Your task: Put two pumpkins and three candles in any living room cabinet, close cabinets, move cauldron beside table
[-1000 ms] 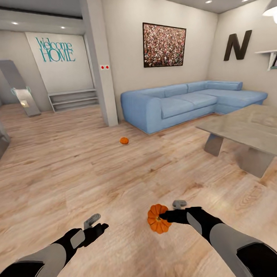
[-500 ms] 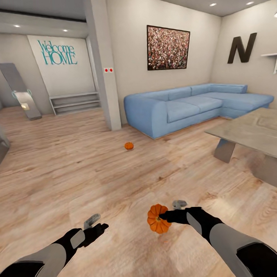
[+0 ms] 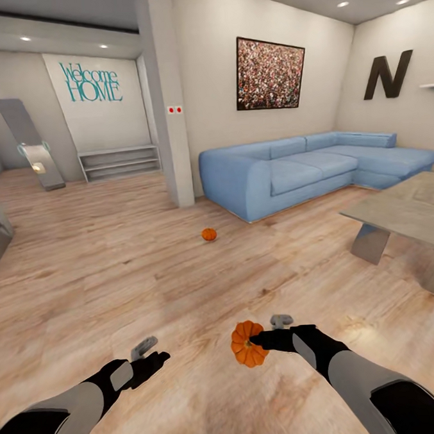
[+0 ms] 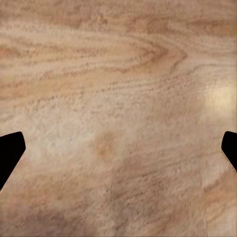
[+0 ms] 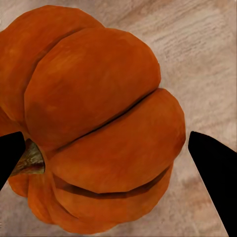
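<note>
My right gripper [image 3: 258, 341] is shut on an orange ribbed pumpkin [image 3: 246, 344] and holds it above the wooden floor. In the right wrist view that pumpkin [image 5: 98, 123] sits between the two dark fingertips [image 5: 212, 168]. A second small pumpkin [image 3: 208, 234] lies on the floor ahead, in front of the sofa. The grey stone-look table [image 3: 403, 209] stands at the right edge. My left gripper [image 3: 158, 357] hangs open over bare floor, its fingertips [image 4: 10, 153] far apart. The candles, cabinet and cauldron are out of view.
A long blue corner sofa [image 3: 304, 173] stands against the far wall. A grey pillar [image 3: 169, 117] divides the room from a hallway with a low shelf [image 3: 119, 162]. Wooden floor [image 3: 117, 268] stretches between me and the far pumpkin.
The whole picture has shifted right and slightly down, so the camera has moved: sofa, table and floor pumpkin sit further right. Both arms keep their pose, the pumpkin still held.
</note>
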Controlling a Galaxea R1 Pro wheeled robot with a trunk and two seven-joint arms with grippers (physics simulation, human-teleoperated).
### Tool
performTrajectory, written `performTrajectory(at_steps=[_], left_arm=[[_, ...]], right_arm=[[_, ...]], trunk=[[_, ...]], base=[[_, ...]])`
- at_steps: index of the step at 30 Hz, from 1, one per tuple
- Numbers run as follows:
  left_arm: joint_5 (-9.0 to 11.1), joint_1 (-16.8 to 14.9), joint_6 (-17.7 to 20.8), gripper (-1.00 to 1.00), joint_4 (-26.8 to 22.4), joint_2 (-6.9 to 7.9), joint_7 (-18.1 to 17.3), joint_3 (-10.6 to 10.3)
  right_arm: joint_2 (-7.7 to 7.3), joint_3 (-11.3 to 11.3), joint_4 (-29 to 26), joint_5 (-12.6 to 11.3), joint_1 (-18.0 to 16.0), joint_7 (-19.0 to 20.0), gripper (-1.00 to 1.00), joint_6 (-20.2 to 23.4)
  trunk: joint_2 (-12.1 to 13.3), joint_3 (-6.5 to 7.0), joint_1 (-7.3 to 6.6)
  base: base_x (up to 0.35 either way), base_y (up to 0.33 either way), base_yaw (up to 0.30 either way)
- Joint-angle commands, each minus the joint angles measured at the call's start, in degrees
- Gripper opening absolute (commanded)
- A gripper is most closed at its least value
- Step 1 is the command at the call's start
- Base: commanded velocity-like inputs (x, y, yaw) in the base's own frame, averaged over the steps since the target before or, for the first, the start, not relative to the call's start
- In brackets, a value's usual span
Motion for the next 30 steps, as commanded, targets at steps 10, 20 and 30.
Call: performTrajectory(at_steps=[10,20,30], left_arm=[[0.57,0.0,0.23,1.0,0.02,-0.01,-0.13,-0.48],[0.57,0.0,0.24,1.0,0.02,-0.02,-0.13,-0.45],[0.57,0.01,0.23,1.0,0.02,-0.09,-0.13,-0.48]], right_arm=[[-0.03,0.19,-0.17,-0.83,-0.02,0.1,-1.0,0.23],[-0.03,0.19,-0.17,-0.76,-0.02,-0.04,-1.0,0.31],[-0.06,0.13,-0.34,-0.82,-0.02,0.1,-1.0,0.41]], trunk=[[-0.02,-0.05,0.02],[-0.02,0.0,0.02],[-0.02,0.45,0.02]], base=[[0.301,0.176,0.0],[0.301,0.174,-0.01],[0.301,0.192,-0.102]])
